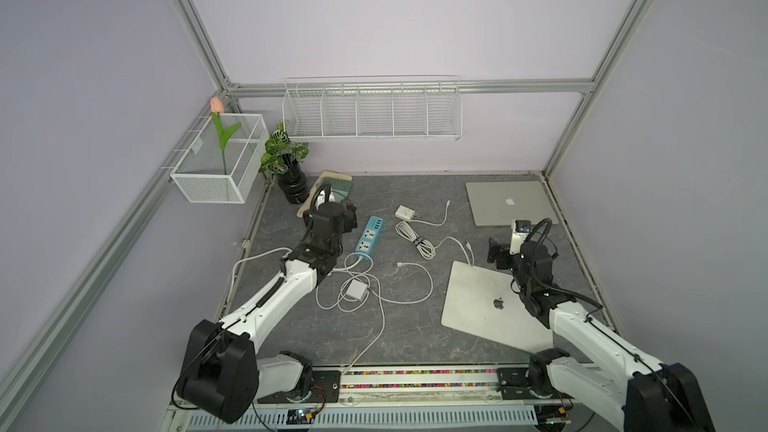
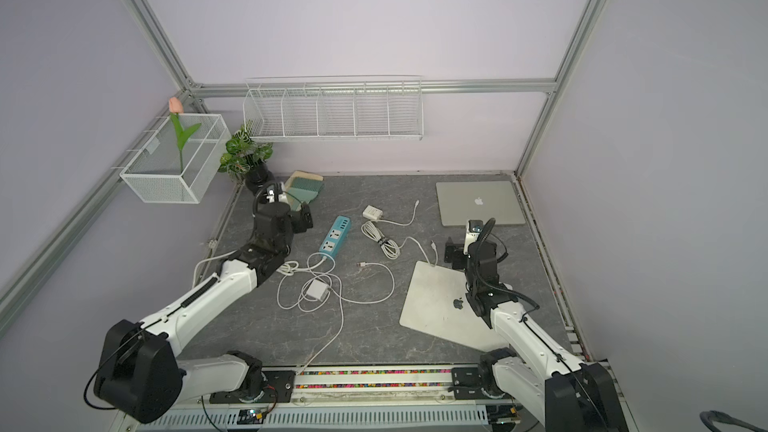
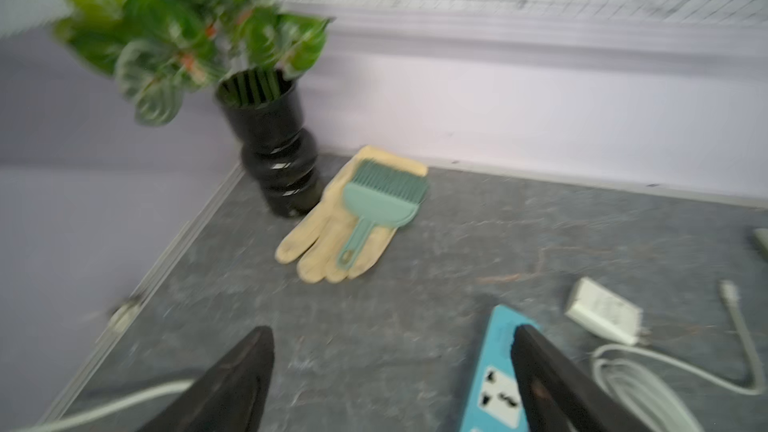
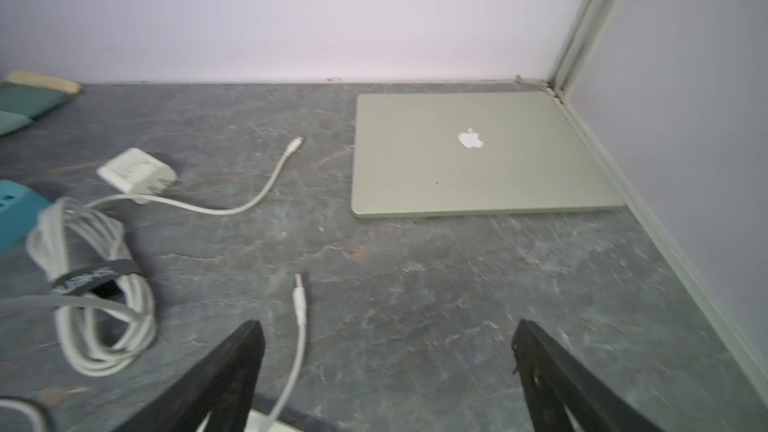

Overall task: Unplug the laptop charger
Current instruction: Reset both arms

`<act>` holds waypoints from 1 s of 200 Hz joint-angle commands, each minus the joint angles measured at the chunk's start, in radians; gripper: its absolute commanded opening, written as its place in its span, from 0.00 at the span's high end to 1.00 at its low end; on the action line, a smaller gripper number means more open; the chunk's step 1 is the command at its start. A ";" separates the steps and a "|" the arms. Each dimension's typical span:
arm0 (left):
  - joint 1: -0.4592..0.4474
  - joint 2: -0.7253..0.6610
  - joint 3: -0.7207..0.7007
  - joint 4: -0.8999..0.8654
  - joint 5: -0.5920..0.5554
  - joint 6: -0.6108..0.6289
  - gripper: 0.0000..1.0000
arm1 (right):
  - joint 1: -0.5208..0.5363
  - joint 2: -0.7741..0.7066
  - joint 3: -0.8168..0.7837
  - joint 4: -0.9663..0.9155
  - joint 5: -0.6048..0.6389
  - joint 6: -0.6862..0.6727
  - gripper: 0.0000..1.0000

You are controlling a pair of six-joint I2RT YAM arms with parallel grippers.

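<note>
Since the 2 sockets on the power strip (image 1: 368, 238) look empty and the charger (image 1: 405, 213) lies on the table just beside its far end, prongs free, the unplug looks done. A 2nd charger (image 1: 356, 288) lies loose near the strip's cord end. Left gripper (image 3: 390, 332) and right gripper (image 4: 386, 326): fingers spread wide, nothing held. Remaining, I'd guess: retract the arms.

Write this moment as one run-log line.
left gripper: open, empty | right gripper: open, empty | power strip: sockets empty
</note>
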 commanded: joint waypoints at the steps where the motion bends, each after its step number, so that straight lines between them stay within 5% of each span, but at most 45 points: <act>1: 0.016 -0.061 -0.170 0.135 -0.185 0.056 0.05 | -0.019 -0.019 -0.061 0.114 0.136 -0.081 0.04; 36: 0.096 -0.036 -0.252 0.232 -0.166 0.081 0.04 | -0.136 0.072 -0.114 0.251 0.102 -0.062 0.04; 65: 0.218 0.081 -0.321 0.477 -0.057 0.062 0.04 | -0.151 0.235 -0.110 0.450 0.071 -0.122 0.05; 90: 0.238 0.095 -0.378 0.650 0.016 0.132 0.03 | -0.153 0.378 -0.132 0.724 0.039 -0.171 0.07; 133: 0.268 0.314 -0.484 1.077 0.141 0.186 0.02 | -0.163 0.507 -0.159 0.866 -0.085 -0.199 0.08; 155: 0.271 0.302 -0.413 0.930 0.142 0.180 0.00 | -0.174 0.573 -0.131 0.890 -0.133 -0.210 0.09; 173: 0.344 0.289 -0.337 0.759 0.262 0.129 0.00 | -0.212 0.532 -0.055 0.674 -0.163 -0.163 0.11; 200: 0.366 0.274 -0.321 0.702 0.304 0.115 0.00 | -0.248 0.536 -0.035 0.645 -0.170 -0.117 0.11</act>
